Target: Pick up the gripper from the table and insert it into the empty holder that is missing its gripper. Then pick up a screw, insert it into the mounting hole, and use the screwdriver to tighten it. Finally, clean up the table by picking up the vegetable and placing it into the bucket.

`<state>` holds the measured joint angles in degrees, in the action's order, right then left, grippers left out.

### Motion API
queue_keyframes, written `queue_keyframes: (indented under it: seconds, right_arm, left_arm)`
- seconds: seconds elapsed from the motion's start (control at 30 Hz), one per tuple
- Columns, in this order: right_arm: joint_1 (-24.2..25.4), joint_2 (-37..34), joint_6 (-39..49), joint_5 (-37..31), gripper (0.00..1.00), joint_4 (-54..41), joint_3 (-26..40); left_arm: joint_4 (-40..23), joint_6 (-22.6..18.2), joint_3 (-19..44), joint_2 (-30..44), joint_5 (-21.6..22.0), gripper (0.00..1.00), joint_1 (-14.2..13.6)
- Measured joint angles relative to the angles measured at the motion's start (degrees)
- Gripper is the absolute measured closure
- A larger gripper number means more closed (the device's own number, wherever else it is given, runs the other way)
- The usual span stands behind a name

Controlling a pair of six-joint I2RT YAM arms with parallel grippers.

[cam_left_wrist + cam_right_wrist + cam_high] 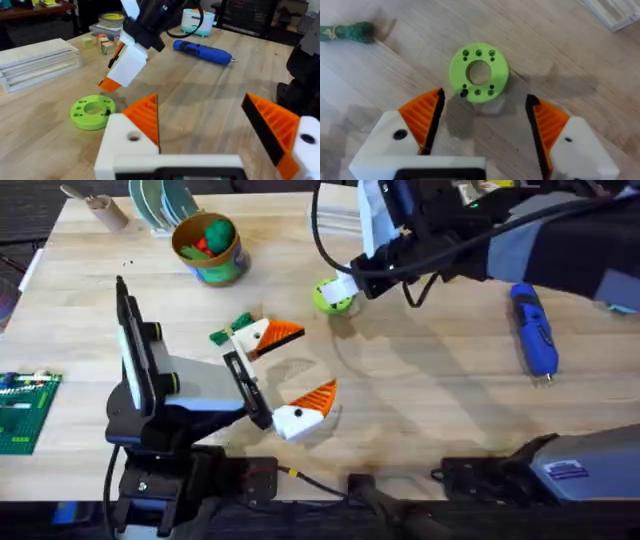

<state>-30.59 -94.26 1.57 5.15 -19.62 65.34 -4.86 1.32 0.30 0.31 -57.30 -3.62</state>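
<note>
Pad looks seated: both white jaw blocks of the left gripper (312,360) carry orange ribbed wedges (318,393), jaws wide apart, holding nothing, parked near the desk's (420,410) near edge. I can't tell which block was the empty holder. Step in hand, I'd say, is the screw pickup. Right gripper (484,97) hovers over the lime-green ring (479,73) toward the far edge, jaws apart, not touching it. Small black screw (464,92) stands in one ring hole, close to one orange pad. Next move needs the jaws centred on the ring rather than that screw, then a grip and straight lift. Mounting hole (133,136) on the left block looks open. Screwdriver (533,330) lies near the right edge, vegetable (230,330) just beside the left arm's far jaw, bucket (208,248) near the far edge.
</note>
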Motion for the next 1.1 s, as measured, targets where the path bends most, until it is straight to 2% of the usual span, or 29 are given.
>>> queue_keyframes:
  seconds: [0.17,0.37,0.6,1.1]
  right_arm:
    - [-0.63,-0.90,1.52,-0.28,0.065,0.07,0.02]
    - [-2.92,-3.55,2.82,-0.68,0.070,0.00,0.02]
    - [-5.95,-4.39,4.50,-4.32,0.077,-0.12,1.12]
    - [-6.65,-6.34,5.37,-6.45,0.141,-0.05,1.75]
  left_arm:
    - [-0.02,-0.01,0.00,-0.01,-0.02,0.008,0.00]
    - [-0.02,-0.02,0.00,0.00,-0.05,0.008,0.00]
    - [-0.02,-0.02,0.00,0.00,-0.11,0.007,0.00]
    - [-0.04,-0.02,0.00,0.00,-0.11,0.007,0.00]
